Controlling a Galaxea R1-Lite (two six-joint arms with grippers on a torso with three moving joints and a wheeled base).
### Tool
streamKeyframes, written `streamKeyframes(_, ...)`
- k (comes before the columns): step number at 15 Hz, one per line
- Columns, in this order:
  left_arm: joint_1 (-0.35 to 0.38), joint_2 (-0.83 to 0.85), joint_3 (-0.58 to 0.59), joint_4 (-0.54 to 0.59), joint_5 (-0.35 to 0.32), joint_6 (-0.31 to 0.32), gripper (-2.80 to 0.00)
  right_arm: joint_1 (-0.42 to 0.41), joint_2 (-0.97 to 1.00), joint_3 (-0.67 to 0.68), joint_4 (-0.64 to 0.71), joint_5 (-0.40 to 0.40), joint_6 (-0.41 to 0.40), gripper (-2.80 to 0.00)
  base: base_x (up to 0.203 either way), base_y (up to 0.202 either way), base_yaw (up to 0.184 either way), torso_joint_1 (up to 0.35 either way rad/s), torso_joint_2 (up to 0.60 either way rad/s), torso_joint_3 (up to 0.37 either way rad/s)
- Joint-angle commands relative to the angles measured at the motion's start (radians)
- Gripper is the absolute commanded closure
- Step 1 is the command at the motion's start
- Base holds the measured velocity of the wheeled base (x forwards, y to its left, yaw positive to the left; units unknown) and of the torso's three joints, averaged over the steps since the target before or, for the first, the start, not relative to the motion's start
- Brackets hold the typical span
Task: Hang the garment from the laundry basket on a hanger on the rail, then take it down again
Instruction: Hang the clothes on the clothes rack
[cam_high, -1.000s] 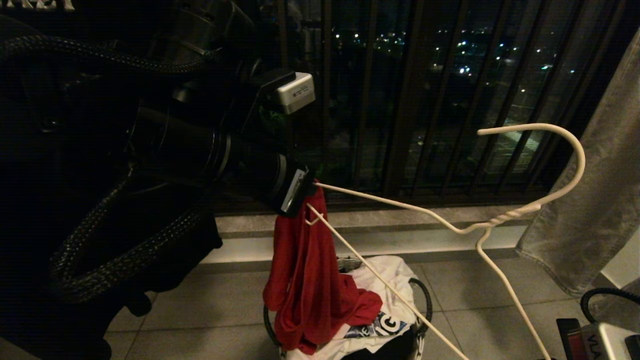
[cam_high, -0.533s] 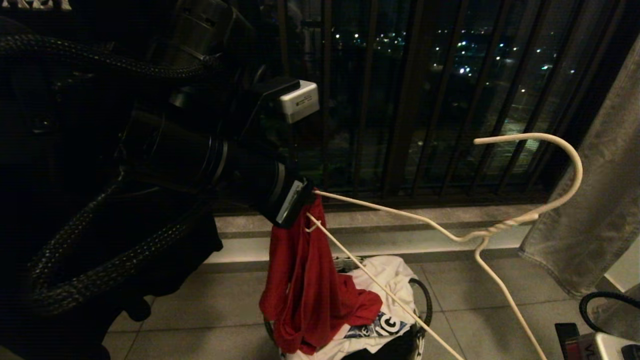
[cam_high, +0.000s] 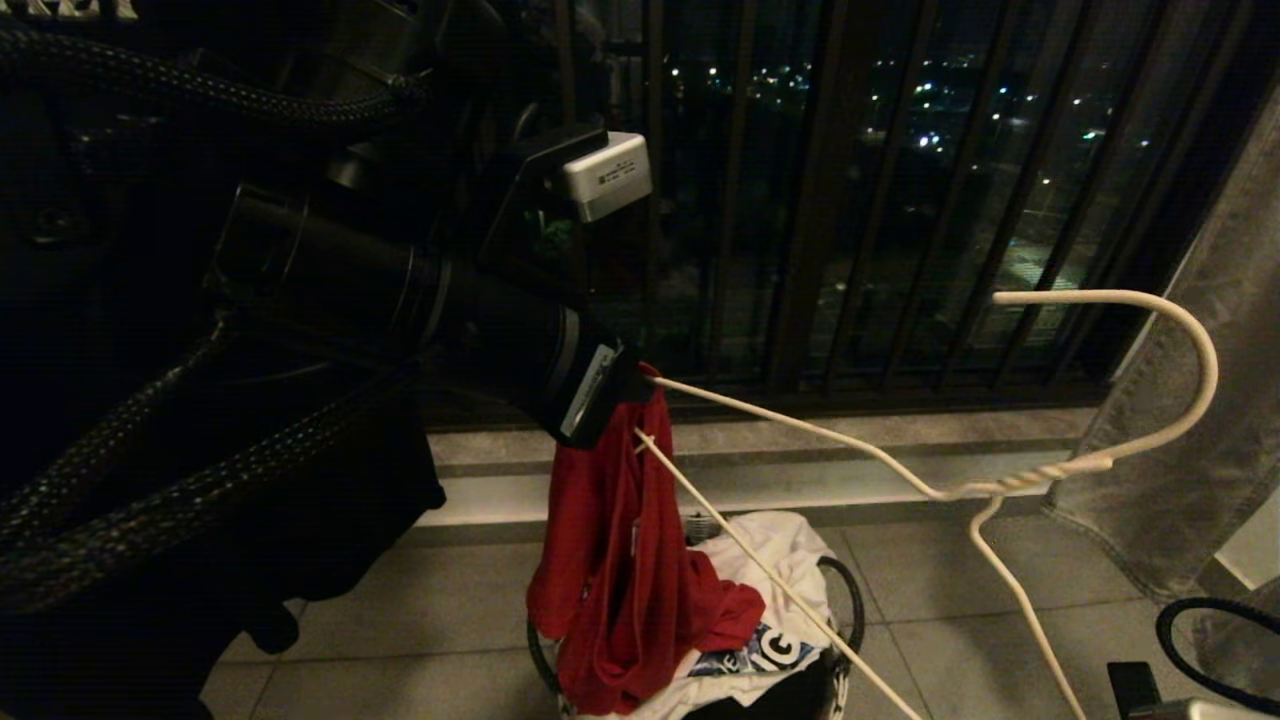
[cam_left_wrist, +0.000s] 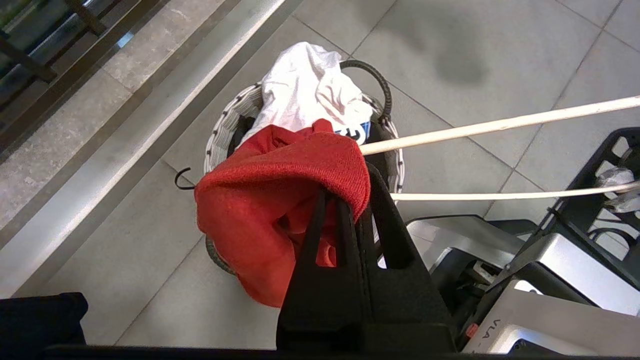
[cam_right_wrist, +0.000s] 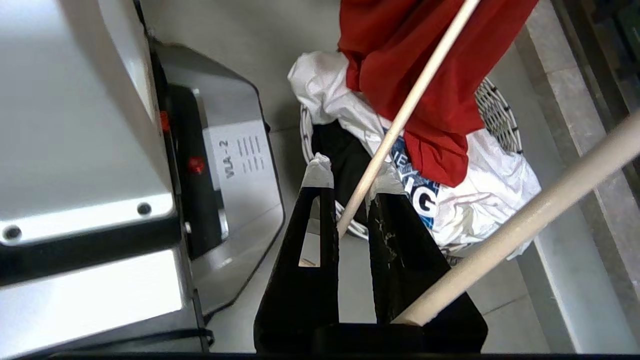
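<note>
Since a second ago we have carried the hanger (cam_high: 930, 489) rightward, right end effector (cam_right_wrist: 350, 175) clenched on its lower bar, left end effector (cam_left_wrist: 345, 200) pinching the garment (cam_high: 610, 560) above the laundry basket (cam_left_wrist: 220, 135), apparently threading one shoulder.

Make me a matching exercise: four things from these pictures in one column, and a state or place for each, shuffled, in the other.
1. red T-shirt
2. white wire hanger
3. white cloth
4. laundry basket

A. stands on the tiled floor
B. lies in the basket
C. pinched in the left gripper
D. bottom bar held in the right gripper

Pairs: 1-C, 2-D, 3-B, 4-A
</note>
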Motion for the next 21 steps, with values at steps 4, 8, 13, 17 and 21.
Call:
streamKeyframes(4, 0.013, -0.015, -0.036, 0.001, 0.002, 0.004, 0.0, 0.001, 0.017, 0.045, 0.004, 0.006, -0.078, 0.0, 0.0, 0.0, 0.0, 0.0, 0.0, 0.0)
streamKeyframes(8, 0.005, -0.03, -0.015, 0.004, -0.003, 0.005, 0.0, 0.002, 0.01, 0.045, 0.002, 0.007, -0.081, 0.0, 0.0, 0.0, 0.0, 0.0, 0.0, 0.0)
streamKeyframes(13, -0.01, 0.002, -0.033, -0.002, -0.086, 0.047, 0.0, 0.004, -0.011, 0.057, 0.004, 0.029, -0.102, 0.0, 0.0, 0.0, 0.0, 0.0, 0.0, 0.0)
streamKeyframes(17, -0.015, 0.031, -0.068, -0.001, -0.178, 0.085, 0.0, 0.004, -0.011, 0.057, 0.002, 0.035, -0.105, 0.0, 0.0, 0.0, 0.0, 0.0, 0.0, 0.0)
streamKeyframes(21, -0.039, 0.02, -0.031, 0.005, -0.197, 0.092, 0.0, 0.0, -0.01, 0.057, -0.001, 0.034, -0.102, 0.0, 0.0, 0.0, 0.0, 0.0, 0.0, 0.0)
